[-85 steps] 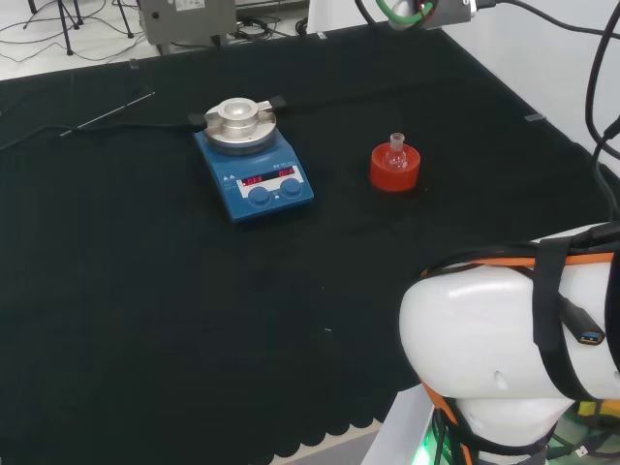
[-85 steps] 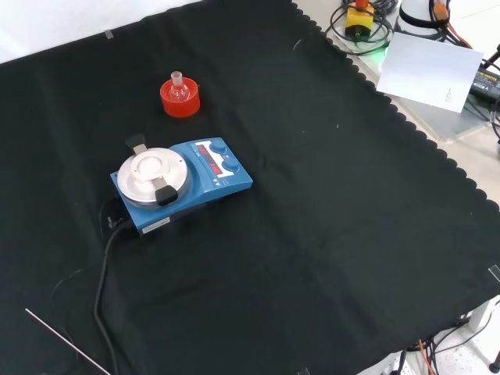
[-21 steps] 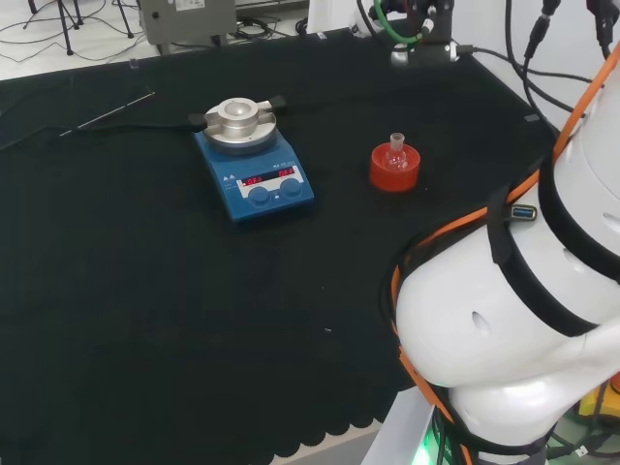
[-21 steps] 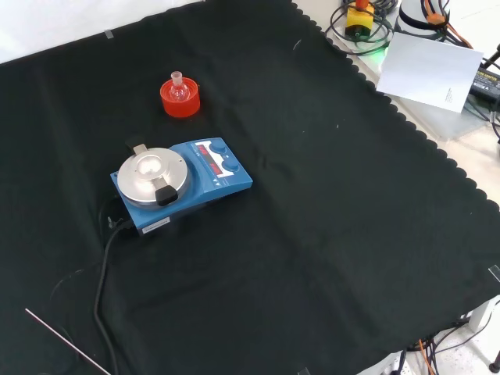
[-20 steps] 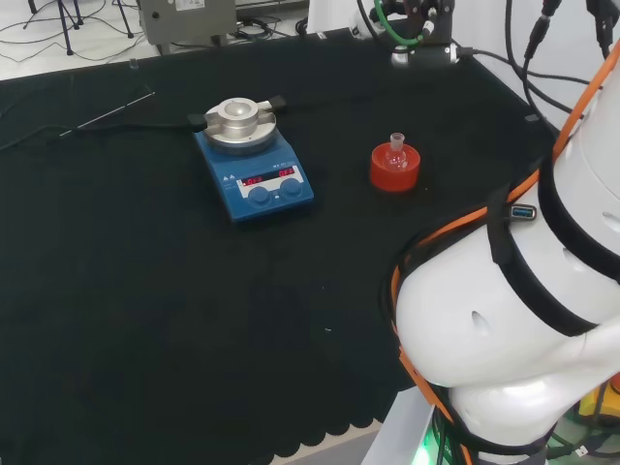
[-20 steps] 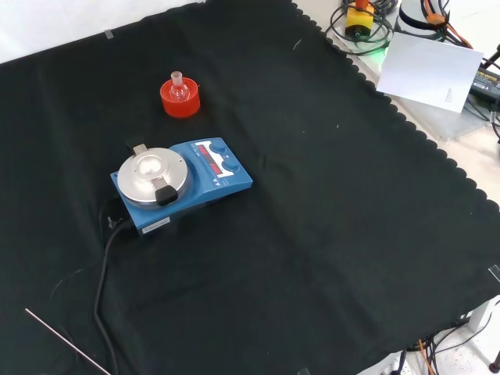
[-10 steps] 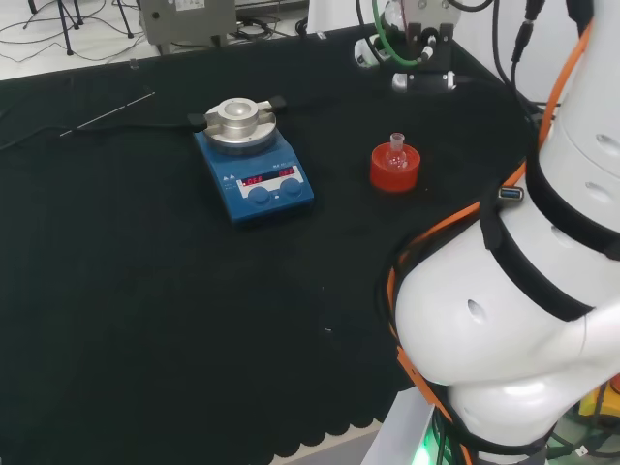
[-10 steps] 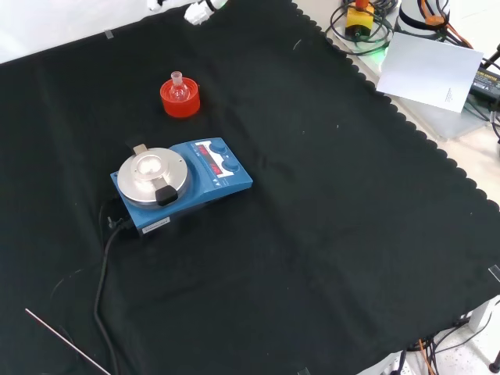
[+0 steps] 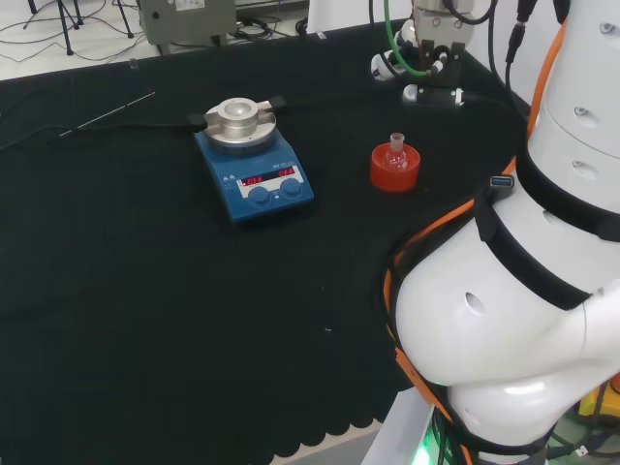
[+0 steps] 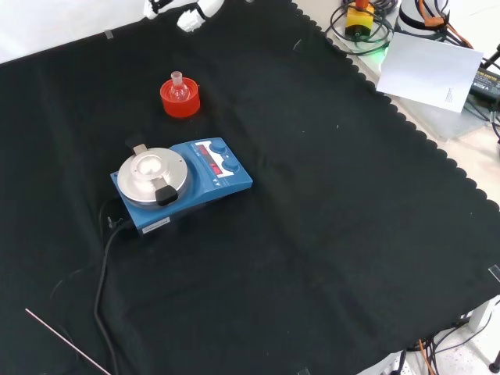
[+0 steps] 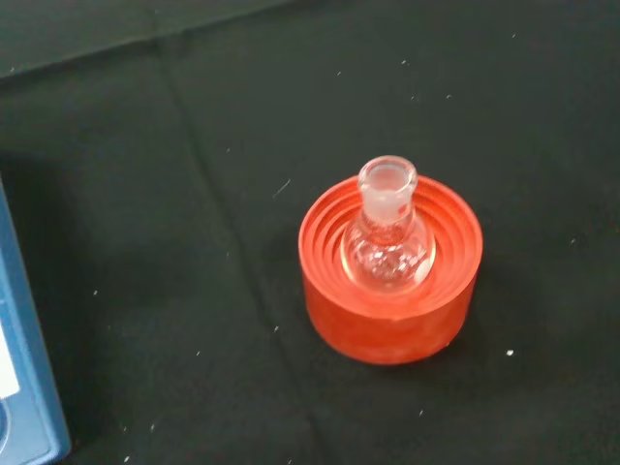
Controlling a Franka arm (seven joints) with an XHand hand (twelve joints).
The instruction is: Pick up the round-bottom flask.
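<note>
The small clear glass round-bottom flask (image 11: 388, 237) sat upright, neck up, in the red ribbed ring stand (image 11: 390, 281) on the black cloth (image 10: 328, 234), towards the cloth's far edge in the front view. Beyond it, right at that far edge, the black and white hand (image 10: 190, 17) hung above the cloth, well apart from the flask and touching nothing; its fingers were set well apart. In the head view the hand (image 9: 418, 63) showed past the stand (image 9: 395, 168). Nearer the cloth's middle stood the blue stirrer plate with a round silver top (image 10: 180, 183), its black cable (image 10: 101, 289) trailing towards the near edge, where a thin metal rod (image 10: 66, 341) lay.
</note>
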